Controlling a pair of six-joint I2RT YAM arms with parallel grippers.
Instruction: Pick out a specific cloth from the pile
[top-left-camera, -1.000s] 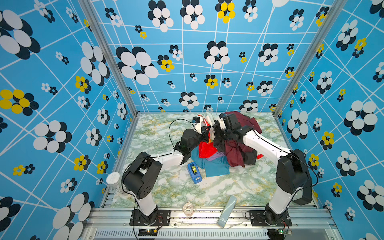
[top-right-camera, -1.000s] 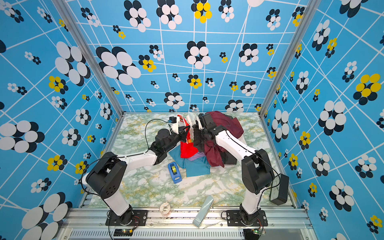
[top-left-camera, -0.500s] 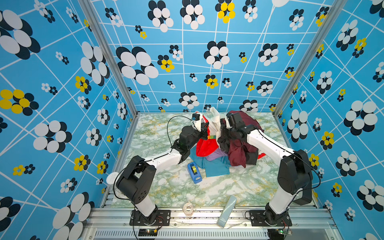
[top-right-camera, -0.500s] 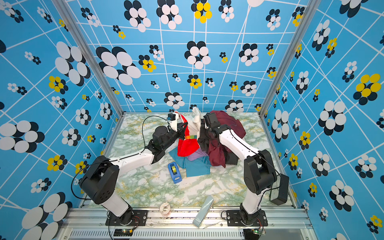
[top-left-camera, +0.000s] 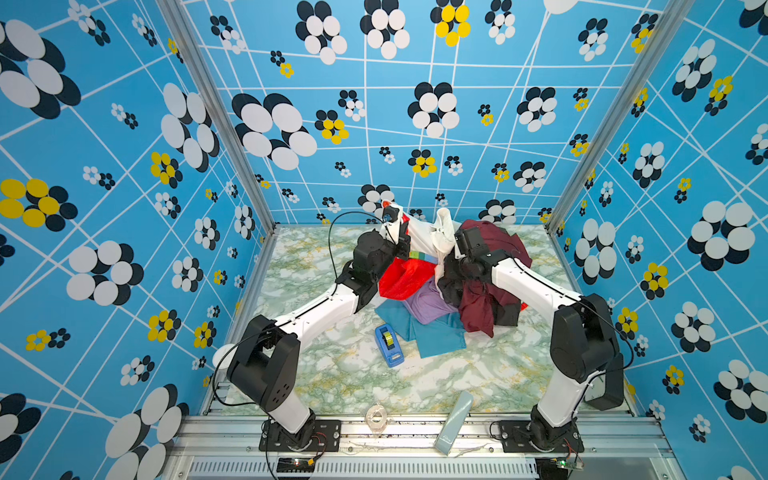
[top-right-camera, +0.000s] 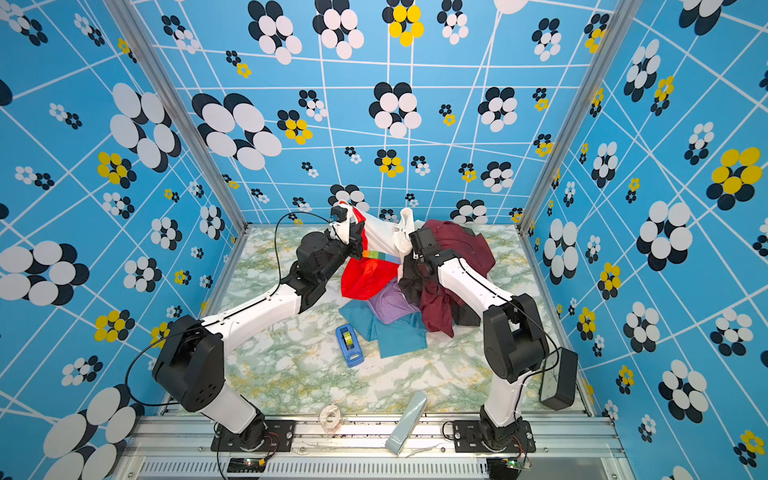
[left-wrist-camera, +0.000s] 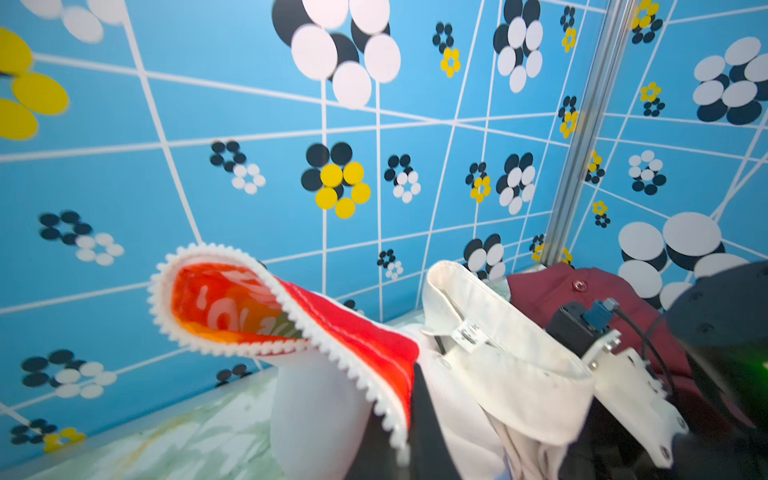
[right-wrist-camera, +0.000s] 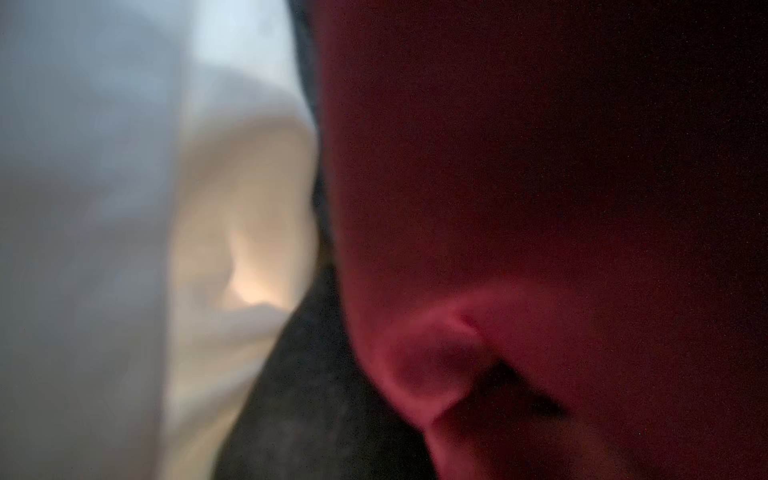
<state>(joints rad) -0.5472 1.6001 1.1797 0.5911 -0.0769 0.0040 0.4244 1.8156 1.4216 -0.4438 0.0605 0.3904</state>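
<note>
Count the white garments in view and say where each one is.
2. The white garment with red lining is lifted over the left of the pile; the plain white collared shirt sticks up beside it, on its right in a top view. More may be buried.

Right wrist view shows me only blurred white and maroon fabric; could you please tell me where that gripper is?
Observer: The right gripper is sunk in the pile, between a white collared shirt and a maroon shirt.
Operator: Is the chosen cloth out?
Observer: The left gripper holds the cloth up, its red lining draped on the pile.
Operator: Anything else nearby?
Observer: A blue tape dispenser lies just in front.
</note>
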